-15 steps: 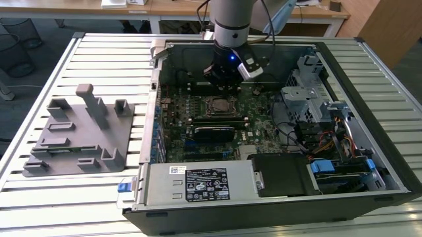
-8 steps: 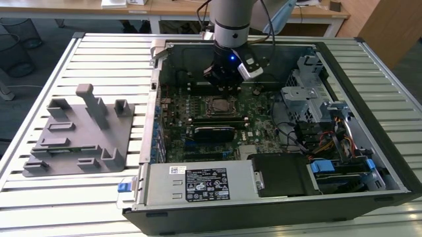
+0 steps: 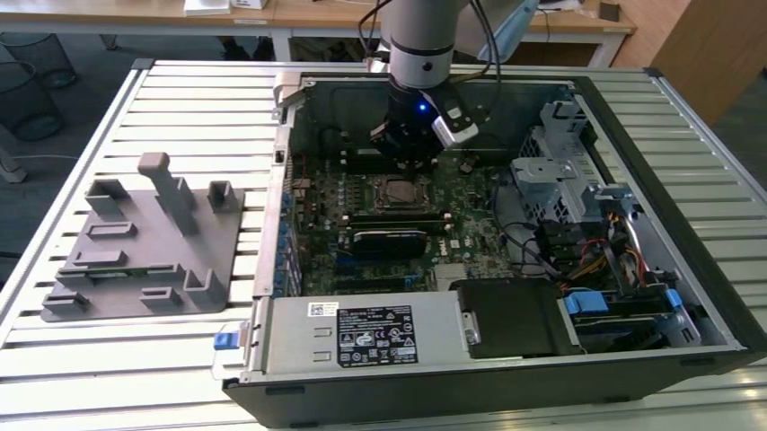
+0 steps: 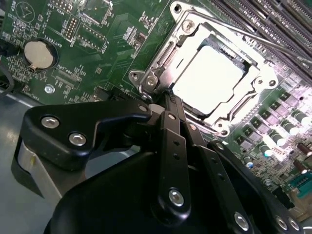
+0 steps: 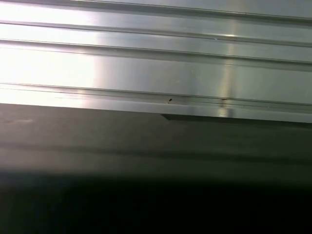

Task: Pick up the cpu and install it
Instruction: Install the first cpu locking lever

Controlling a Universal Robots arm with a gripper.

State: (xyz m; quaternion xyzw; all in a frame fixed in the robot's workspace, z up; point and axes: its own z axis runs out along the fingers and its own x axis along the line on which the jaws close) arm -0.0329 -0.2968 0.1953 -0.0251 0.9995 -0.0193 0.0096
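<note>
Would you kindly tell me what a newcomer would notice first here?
The open computer case on the slatted table, with the arm's gripper lowered over its motherboard. In the second wrist view, the bright cpu sits in its socket frame. A grey holder tray lies at the exterior view's left.

You see the cpu (image 4: 207, 80) with a smooth, bright metal top, a matt black gripper (image 4: 168, 105) with shiny screws, a ribbed brushed-metal desk (image 3: 180, 99), and a matt grey plastic tray (image 3: 144, 247).

cpu (image 4: 207, 80) | silvery square, flat | seated in motherboard socket frame (image 4: 161, 53)
</note>
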